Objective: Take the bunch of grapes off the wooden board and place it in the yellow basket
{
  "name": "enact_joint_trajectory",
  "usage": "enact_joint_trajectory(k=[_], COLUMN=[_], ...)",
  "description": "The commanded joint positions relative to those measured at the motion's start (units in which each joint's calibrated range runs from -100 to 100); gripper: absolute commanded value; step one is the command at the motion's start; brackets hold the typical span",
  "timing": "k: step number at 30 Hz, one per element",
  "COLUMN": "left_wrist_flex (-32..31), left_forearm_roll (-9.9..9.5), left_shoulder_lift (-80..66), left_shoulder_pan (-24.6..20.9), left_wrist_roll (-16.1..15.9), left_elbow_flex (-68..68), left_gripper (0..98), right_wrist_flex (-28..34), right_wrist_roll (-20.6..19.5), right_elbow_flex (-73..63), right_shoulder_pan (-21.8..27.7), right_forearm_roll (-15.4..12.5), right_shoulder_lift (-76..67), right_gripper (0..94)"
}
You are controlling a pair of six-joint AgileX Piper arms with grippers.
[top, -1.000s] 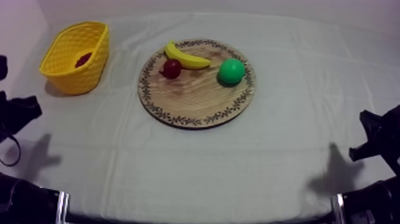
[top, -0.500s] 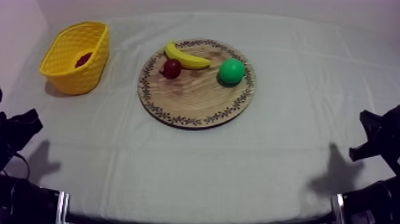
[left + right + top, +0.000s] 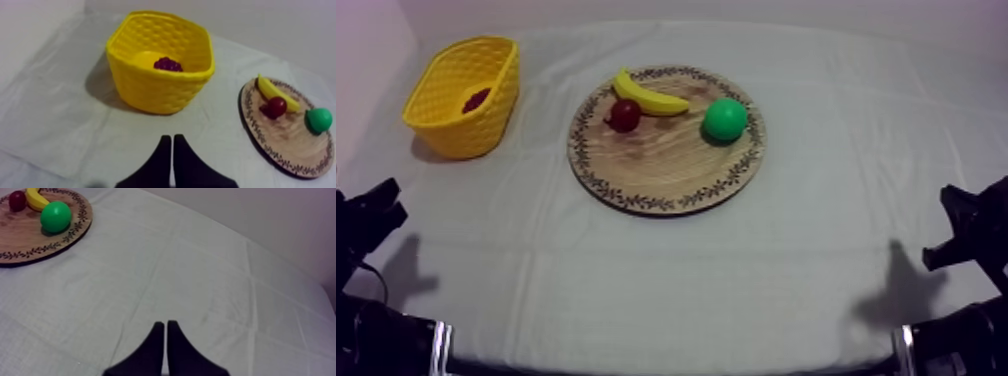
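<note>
Item 1 — left gripper (image 3: 171, 138): jaws pressed together into a narrow wedge with nothing between them, above the cloth-covered surface (image 3: 736, 280). Item 2 — right gripper (image 3: 165, 323): jaws likewise pressed together and pinching nothing, with bare cloth stretching ahead of them. Item 3, yellow basket (image 3: 155, 92): upright on the surface, straight ahead of the left jaws and well apart from them. Item 4, bunch of grapes (image 3: 168, 64): dark purple, lying inside the yellow basket on its floor, ahead of the left jaws and clear of both pairs. Item 5, round wooden board (image 3: 292, 145) with a patterned rim: flat on the surface, ahead of the left jaws and off to their right, beside the basket but not touching it; from the right jaws it lies far ahead and off to their left. Item 6, banana (image 3: 276, 93): on the board, along the rim farthest from both pairs of jaws. Item 7, small red fruit (image 3: 276, 106): on the board just beside the banana, on the side nearer the left jaws. Item 8, green fruit (image 3: 319, 120): on the board near the banana's other end, on the side nearer the right jaws, apart from the red fruit.
</note>
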Motion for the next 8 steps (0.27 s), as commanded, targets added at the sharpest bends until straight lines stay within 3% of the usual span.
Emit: enact_joint_trajectory(k=[1, 8], left_wrist_flex=[-0.3, -4.5], left_forearm_roll=[0.09, 0.25], left_shoulder_lift=[-1.2, -2.8], left_shoulder_pan=[-0.5, -2.5], left_wrist_roll=[1.2, 2.3], left_elbow_flex=[0.4, 2.5], left_gripper=[0.1, 0.1], right_wrist_flex=[0.0, 0.0], right_wrist_roll=[0.0, 0.0], right_elbow_flex=[0.0, 0.0], right_shoulder_pan=[0.0, 0.0], right_forearm_roll=[0.0, 0.0], right_shoulder_lift=[0.0, 0.0], right_gripper=[0.3, 0.3])
